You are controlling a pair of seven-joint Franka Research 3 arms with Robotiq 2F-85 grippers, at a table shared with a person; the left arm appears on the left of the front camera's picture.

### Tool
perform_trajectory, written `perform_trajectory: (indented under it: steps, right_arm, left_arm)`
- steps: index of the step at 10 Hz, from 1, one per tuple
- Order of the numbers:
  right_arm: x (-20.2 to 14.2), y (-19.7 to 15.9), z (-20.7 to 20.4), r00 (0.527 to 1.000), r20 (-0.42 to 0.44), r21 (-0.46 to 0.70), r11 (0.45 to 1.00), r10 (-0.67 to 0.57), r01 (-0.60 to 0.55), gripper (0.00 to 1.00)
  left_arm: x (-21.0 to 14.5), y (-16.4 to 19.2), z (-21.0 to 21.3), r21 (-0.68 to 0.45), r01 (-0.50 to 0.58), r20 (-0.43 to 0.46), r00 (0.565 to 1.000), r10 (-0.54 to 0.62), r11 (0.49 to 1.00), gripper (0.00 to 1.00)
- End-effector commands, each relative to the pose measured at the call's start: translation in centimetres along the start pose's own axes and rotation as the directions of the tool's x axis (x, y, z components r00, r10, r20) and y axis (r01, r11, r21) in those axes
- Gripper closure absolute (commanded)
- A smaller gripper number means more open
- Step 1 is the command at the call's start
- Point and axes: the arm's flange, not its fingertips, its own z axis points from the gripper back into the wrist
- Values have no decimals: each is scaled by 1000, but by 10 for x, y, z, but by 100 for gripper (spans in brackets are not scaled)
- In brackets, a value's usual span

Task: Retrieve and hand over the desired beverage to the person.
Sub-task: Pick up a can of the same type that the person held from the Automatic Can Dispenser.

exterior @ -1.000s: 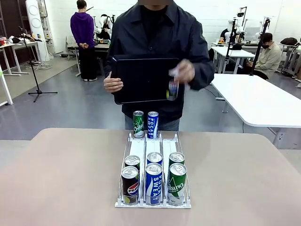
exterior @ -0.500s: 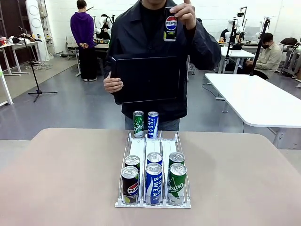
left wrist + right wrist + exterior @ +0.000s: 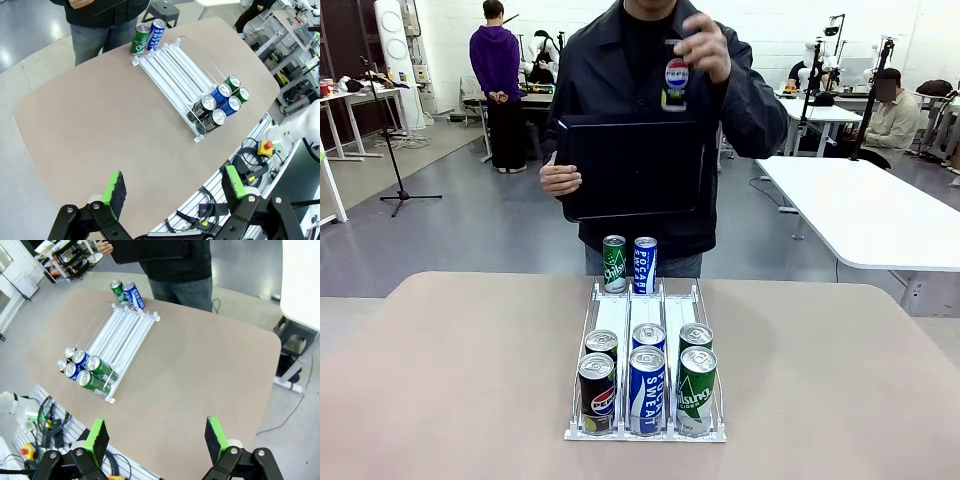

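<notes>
Both claws hung well clear of the rack (image 3: pixel 646 435), high up and back from its near end. The left claw (image 3: pixel 174 185) stood spread to its full width with nothing between its green pads, and the right claw (image 3: pixel 156 434) was the same: wide apart and empty.

Beyond the rack's far end the person (image 3: pixel 610 80) gripped a flat black panel (image 3: pixel 632 165) in one hand. The other hand (image 3: pixel 705 45) raised a sample can (image 3: pixel 676 82) bearing a Pepsi logo. The drink wanted was therefore most likely the Pepsi can (image 3: pixel 596 393) at the rack's near end, in its left lane. It sat touching the Pocari Sweat can (image 3: pixel 646 390) in the middle lane, with another dark can (image 3: pixel 601 344) close behind it in the same lane.

The pick had not begun, and several things could spoil it. With the neighbours packed so tight, a finger lowered on the middle-lane side had no gap to enter — it might shove the Pocari Sweat can or tip the Pepsi can against the lane rail. A descent slightly too far toward the rack's far end would close on the dark can behind instead. The smooth, rounded wall could slip in a shallow pinch. At the handover, both of the person's hands looked occupied — a release made too soon might drop the drink onto the surface (image 3: pixel 470 380) beside the rack.
</notes>
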Motion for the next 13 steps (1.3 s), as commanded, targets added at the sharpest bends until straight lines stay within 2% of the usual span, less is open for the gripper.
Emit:
perform_trajectory:
  steps: [1, 13]
  right_arm:
    - [0, 1, -1, 1000, 7, 25, 1000, 10, -10, 0]
    - [0, 1, -1, 1000, 7, 25, 1000, 10, -10, 0]
  left_arm:
    - [1, 1, 2, -20, 14, 5, 1000, -14, 1000, 0]
    - [1, 1, 2, -20, 14, 5, 1000, -14, 1000, 0]
